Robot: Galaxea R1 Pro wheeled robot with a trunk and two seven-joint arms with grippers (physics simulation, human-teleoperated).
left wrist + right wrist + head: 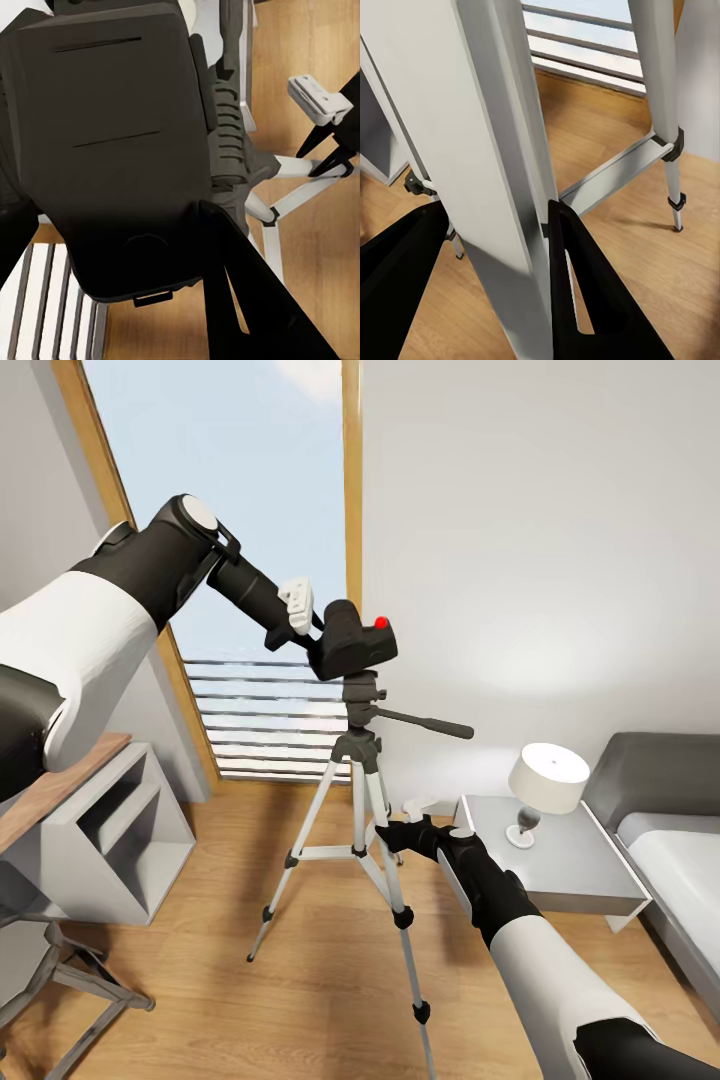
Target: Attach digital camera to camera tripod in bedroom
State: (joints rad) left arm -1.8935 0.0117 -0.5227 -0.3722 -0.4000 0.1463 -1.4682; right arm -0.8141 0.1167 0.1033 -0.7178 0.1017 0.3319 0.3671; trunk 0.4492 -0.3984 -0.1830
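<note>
The camera (355,640) is a small black box with a red button on top, rigid and probably light. Its smooth flat faces could slip, so the sides of the body look like the right hold, away from button and lens. It sits at the far centre of the room in front of the window (250,510), directly over the tripod (362,800) head, touching or nearly so; whether it is locked on cannot be told. The left end effector (318,630) is clamped on the camera, dark fingers (247,300) pressed against the body in the left wrist view.

The tripod is tall, with silver-white legs, black joints and feet, a dark grey head and a long pan handle pointing right. It looks stiff but top-heavy and easy to tip. The right end effector (392,832) has its fingers (577,292) on either side of the near leg (487,172), seemingly gripping it to steady the stand. A lamp (545,785) stands on the bedside stand (580,870) to the right.
</note>
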